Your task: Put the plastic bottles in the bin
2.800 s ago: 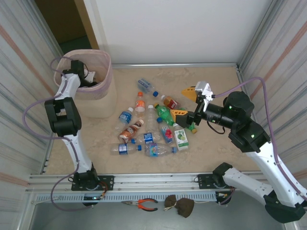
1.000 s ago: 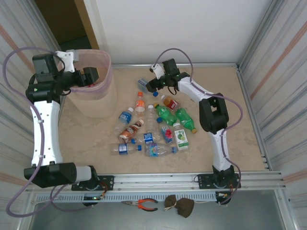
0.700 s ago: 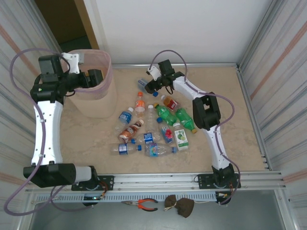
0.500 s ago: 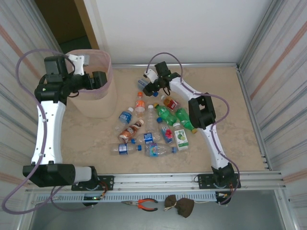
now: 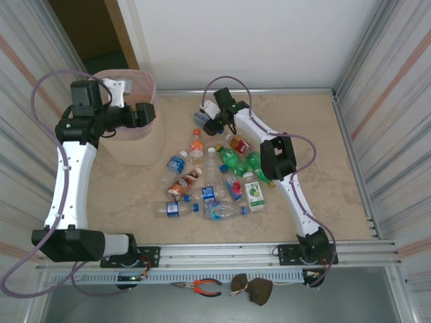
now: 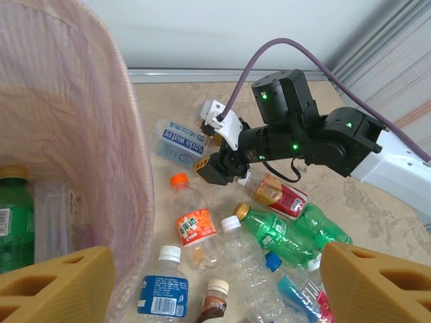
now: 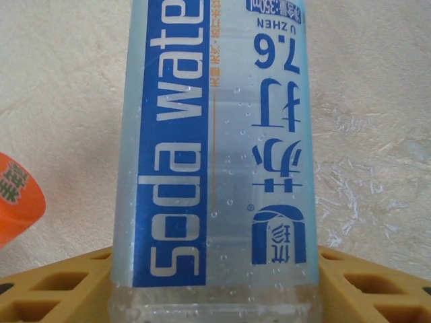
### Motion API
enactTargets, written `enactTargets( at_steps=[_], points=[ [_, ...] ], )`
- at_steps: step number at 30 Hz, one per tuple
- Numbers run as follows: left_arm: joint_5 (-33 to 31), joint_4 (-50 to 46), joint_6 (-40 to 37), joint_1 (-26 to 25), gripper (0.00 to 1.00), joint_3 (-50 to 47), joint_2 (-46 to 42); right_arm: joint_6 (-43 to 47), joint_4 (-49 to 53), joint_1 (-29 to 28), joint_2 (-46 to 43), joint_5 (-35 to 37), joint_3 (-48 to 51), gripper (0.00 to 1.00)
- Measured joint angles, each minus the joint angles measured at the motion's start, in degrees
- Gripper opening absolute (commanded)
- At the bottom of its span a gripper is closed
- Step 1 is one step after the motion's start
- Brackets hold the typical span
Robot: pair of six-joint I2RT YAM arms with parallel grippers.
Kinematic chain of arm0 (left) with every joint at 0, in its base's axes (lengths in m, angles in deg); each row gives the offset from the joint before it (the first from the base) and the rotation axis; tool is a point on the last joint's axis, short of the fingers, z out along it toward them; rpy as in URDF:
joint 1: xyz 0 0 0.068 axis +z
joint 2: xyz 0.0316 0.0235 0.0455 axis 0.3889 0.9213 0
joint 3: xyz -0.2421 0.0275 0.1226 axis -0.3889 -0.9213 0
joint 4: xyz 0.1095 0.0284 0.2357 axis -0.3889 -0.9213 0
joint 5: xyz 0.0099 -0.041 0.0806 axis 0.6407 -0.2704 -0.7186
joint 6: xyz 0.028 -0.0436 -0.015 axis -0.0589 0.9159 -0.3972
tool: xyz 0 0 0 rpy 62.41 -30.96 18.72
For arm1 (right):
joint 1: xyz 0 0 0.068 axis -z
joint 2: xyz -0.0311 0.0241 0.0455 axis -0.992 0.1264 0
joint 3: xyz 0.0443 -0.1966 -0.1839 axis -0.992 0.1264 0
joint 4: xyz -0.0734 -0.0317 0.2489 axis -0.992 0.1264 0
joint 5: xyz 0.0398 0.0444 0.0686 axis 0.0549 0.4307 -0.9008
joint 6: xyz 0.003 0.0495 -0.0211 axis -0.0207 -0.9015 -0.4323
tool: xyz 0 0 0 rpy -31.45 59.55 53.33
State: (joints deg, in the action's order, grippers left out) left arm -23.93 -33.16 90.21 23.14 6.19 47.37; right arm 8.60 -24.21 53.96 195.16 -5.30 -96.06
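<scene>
step: grasp | R gripper [image 5: 211, 125]: soda-water bottle [image 7: 212, 134] btwn jaws, gripped | L gripper [image 6: 215, 289]: wide, empty, bin [image 6: 101, 101] beside left jaw | next: lift, carry over bin

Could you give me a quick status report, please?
Left claw open, empty, at bin rim. Right claw clamped on soda water bottle lying on table. Orange-capped bottle close beside.

Light: bright, even, diffuse
Shadows: faint, soft-edged
Focus: soda water bottle [image 7: 215, 134] print sharp close up; top view clear
</scene>
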Motion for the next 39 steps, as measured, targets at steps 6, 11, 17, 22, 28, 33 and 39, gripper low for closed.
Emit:
enactTargets(
  at_steps=[6, 11, 17, 22, 28, 33, 39],
  points=[
    [0.0, 0.04, 0.0, 0.0, 0.8, -0.15, -0.07, -0.33, 0.48, -0.04, 0.0, -0.09, -0.24, 0.52],
    [0.09, 0.55, 0.31, -0.02, 0.8, -0.92, -0.85, -1.53, 0.42, -0.02, -0.07, -0.15, -0.24, 0.51],
    [1.57, 4.42, 1.75, -0.09, 0.81, -3.34, -3.63, -3.15, -0.63, 0.04, -3.74, -1.18, 2.49, 0.51],
    [4.2, 9.88, 4.44, -0.44, 0.81, -6.01, -6.49, -5.11, -3.82, 0.46, -13.33, -2.78, 9.99, 0.51],
    [7.26, 18.05, 8.04, -2.8, 0.83, -7.63, -8.02, -9.05, -10.86, 1.18, -29.27, -6.36, 22.8, 0.51],
    [8.61, 24.46, 10.03, -6.73, 0.84, -7.63, -8.0, -13.25, -16.37, 1.81, -41.09, -10.88, 32.57, 0.51],
    [9.73, 31.87, 11.02, -11.96, 0.85, -7.63, -8.0, -19.26, -21.35, 2.21, -52.98, -17.79, 42.18, 0.51]
  ],
)
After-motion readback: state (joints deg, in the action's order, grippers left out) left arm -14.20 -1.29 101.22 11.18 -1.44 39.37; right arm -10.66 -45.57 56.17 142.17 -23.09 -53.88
